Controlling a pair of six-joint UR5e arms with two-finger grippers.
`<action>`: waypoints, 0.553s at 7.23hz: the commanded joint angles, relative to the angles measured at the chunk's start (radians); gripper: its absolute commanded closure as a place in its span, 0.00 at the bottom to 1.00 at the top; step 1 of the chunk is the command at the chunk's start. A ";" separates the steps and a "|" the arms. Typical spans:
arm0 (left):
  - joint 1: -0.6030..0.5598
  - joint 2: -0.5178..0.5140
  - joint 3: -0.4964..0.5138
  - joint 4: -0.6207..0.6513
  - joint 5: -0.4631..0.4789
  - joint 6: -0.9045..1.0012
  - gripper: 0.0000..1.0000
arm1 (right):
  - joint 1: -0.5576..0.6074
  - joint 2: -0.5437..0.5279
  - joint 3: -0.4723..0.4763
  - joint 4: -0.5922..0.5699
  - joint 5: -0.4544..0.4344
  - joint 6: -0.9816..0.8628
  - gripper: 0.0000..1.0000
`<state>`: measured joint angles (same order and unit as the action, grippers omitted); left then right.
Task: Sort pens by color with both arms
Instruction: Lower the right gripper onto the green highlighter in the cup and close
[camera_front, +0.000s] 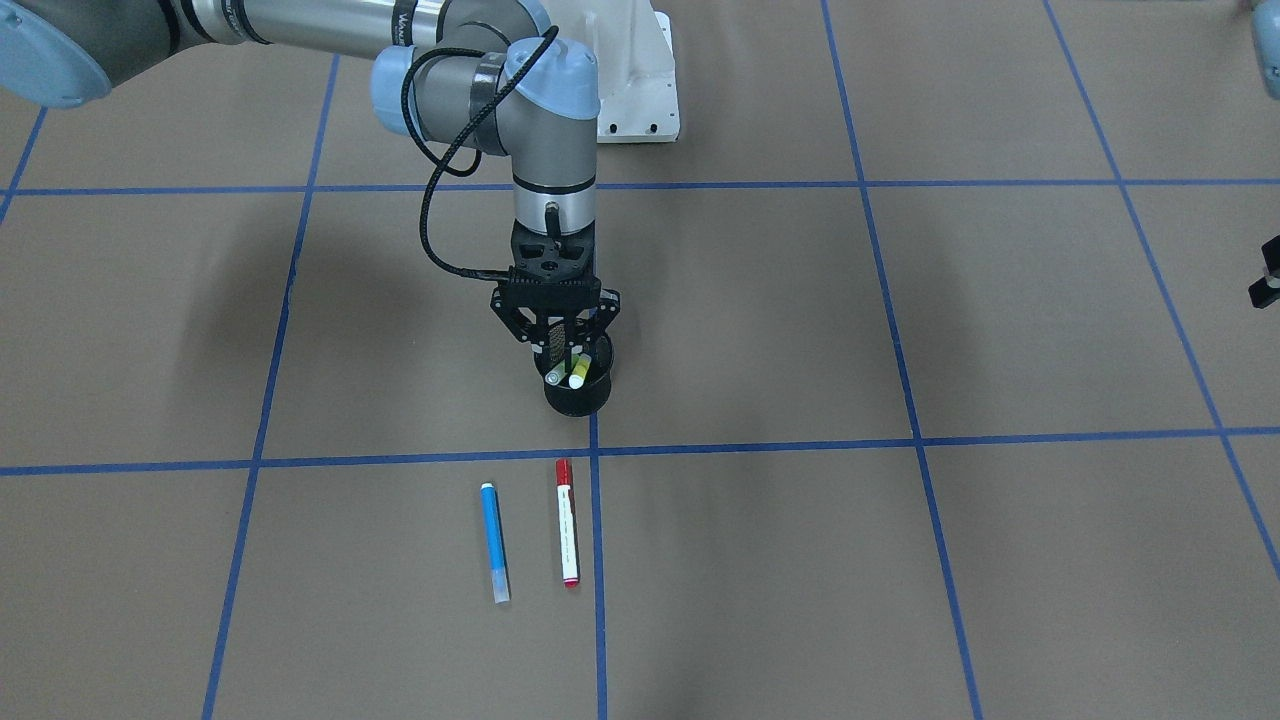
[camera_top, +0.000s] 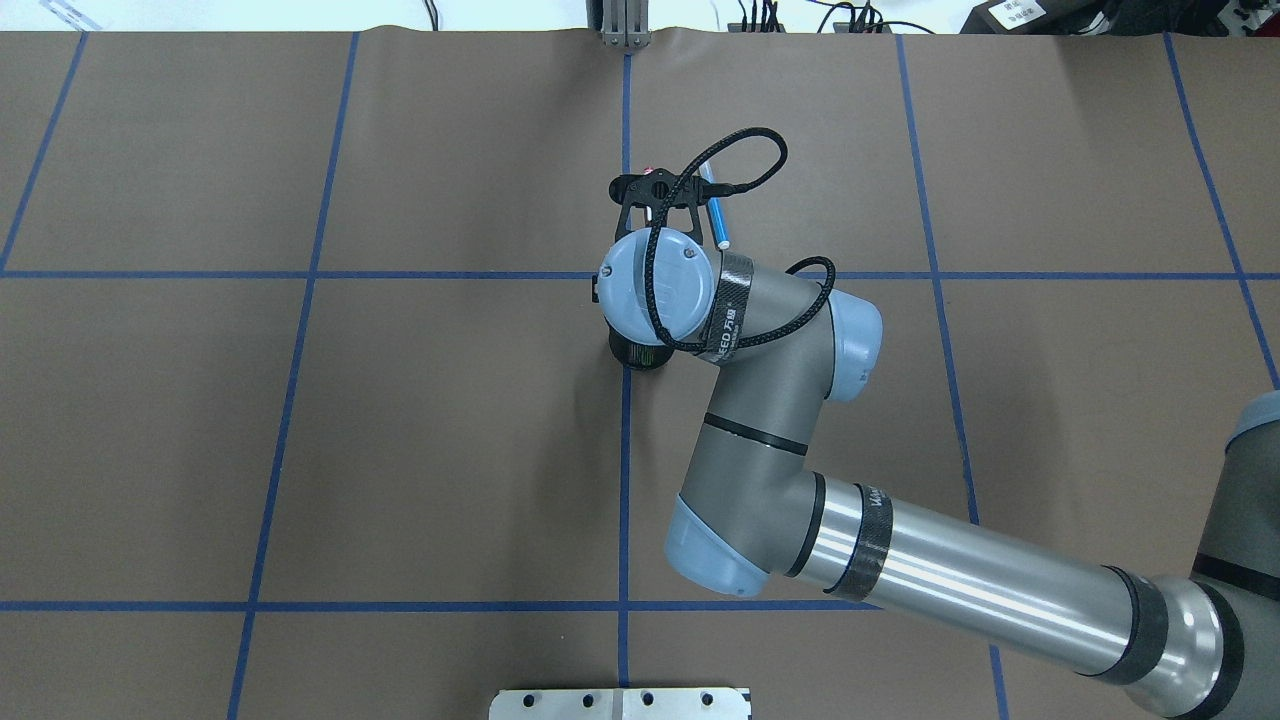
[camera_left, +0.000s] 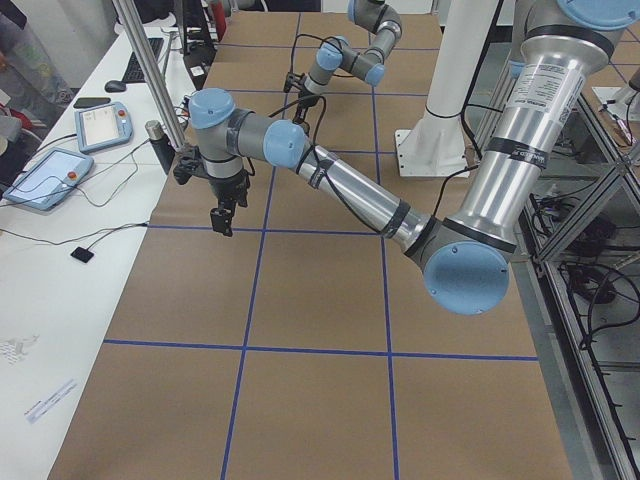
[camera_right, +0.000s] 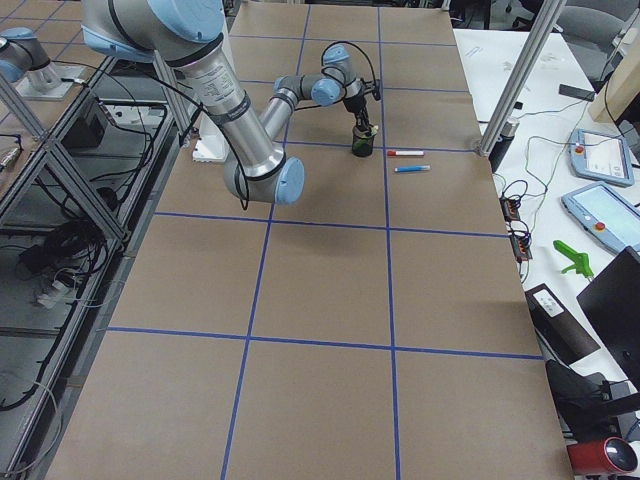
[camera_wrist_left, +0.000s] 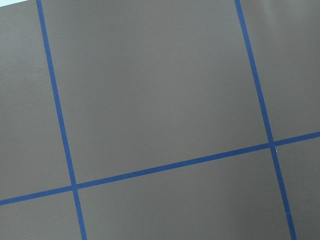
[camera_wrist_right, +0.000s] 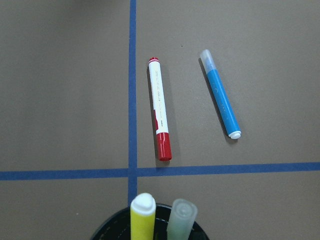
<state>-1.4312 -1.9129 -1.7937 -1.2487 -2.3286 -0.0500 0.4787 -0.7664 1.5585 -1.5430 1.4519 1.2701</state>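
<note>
A black mesh cup (camera_front: 577, 395) stands near the table's middle with the yellow pen (camera_front: 578, 372) and the lime green pen (camera_front: 555, 376) leaning in it. My right gripper (camera_front: 570, 352) hangs tilted over the cup's mouth, jaws apparently open, holding nothing. The blue pen (camera_front: 494, 540) and the red-capped white pen (camera_front: 567, 520) lie side by side on the table beyond the cup. The right wrist view shows the red-capped pen (camera_wrist_right: 159, 112), the blue pen (camera_wrist_right: 221, 101), the yellow pen (camera_wrist_right: 142, 217) and the green pen (camera_wrist_right: 181, 220). My left gripper (camera_front: 1266, 278) barely shows at the edge.
The brown table (camera_front: 900, 560) is marked with blue tape lines. The white pedestal base (camera_front: 640, 90) stands behind the cup. The left wrist view shows only bare table (camera_wrist_left: 160, 100). A pole (camera_right: 510, 95) and tablets stand on the operators' side.
</note>
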 joint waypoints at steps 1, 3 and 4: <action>0.000 0.000 -0.001 0.000 0.000 -0.001 0.01 | 0.006 0.002 0.000 0.027 -0.004 0.000 0.70; 0.000 0.000 -0.003 0.000 0.000 -0.001 0.01 | 0.014 0.001 -0.011 0.026 -0.004 0.020 0.70; 0.000 0.000 -0.003 0.000 0.000 0.001 0.01 | 0.015 0.001 -0.014 0.027 -0.004 0.023 0.70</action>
<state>-1.4312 -1.9129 -1.7959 -1.2486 -2.3286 -0.0499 0.4906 -0.7652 1.5501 -1.5173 1.4482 1.2845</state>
